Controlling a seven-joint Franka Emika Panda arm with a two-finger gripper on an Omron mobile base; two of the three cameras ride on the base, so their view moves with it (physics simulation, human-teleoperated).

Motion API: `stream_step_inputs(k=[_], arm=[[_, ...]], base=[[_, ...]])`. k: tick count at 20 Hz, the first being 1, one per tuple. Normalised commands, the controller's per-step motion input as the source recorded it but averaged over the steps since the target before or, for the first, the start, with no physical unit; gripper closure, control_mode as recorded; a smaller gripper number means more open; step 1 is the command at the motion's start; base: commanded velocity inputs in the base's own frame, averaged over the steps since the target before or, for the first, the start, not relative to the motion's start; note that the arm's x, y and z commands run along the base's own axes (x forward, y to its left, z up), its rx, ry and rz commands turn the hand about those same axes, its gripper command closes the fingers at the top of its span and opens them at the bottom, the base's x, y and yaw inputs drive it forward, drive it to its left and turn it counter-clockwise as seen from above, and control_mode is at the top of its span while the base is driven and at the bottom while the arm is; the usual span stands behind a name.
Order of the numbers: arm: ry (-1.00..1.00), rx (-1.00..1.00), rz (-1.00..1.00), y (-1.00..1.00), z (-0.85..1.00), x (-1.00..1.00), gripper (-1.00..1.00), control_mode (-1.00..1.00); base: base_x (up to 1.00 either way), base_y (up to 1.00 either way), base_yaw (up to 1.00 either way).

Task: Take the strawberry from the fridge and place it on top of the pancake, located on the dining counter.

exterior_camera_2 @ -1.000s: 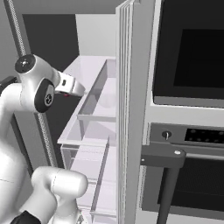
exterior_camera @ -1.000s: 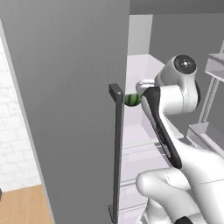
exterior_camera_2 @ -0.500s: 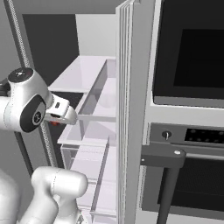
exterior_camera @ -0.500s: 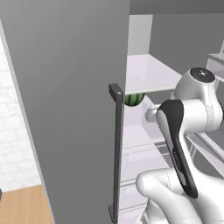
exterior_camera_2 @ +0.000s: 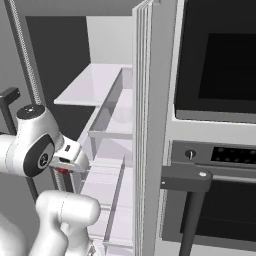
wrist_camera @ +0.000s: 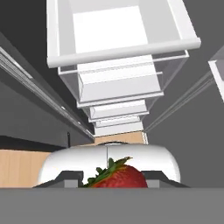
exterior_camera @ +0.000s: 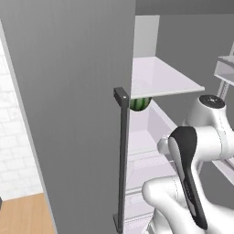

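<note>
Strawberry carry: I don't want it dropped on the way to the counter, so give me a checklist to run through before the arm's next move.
1. Strawberry between the fingers of the gripper: ok, jaws shut on it.
2. Red fruit visible at the gripper in the right base view: ok.
3. Watermelon left on its shelf, not in the way: ok.
4. Fridge door open, out of the arm's way: ok.
5. Gripper outside the fridge drawers: ok.
6. Pancake and dining counter ready: cannot tell.
</note>
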Motion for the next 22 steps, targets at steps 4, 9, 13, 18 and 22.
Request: stream_step_inputs(k=[4, 9, 13, 18, 22], arm=[[0.05, 0.0, 0.0, -0.08, -0.31, 0.01, 1.0, -1.0], [0.0, 0.0, 0.0, 0.0, 0.0, 0.0, 1.0, -1.0], [0.0, 0.0, 0.0, 0.07, -0.01, -0.06, 1.0, -1.0], [0.0, 0.0, 0.0, 0.17, -0.02, -0.13, 1.0, 1.0], [0.0, 0.0, 0.0, 0.0, 0.0, 0.0, 1.0, 1.0]], base=[[0.0, 0.0, 0.0], [0.0, 0.0, 0.0], [0.0, 0.0, 0.0], [-0.38, 0.43, -0.07], [-0.94, 0.84, -0.42]])
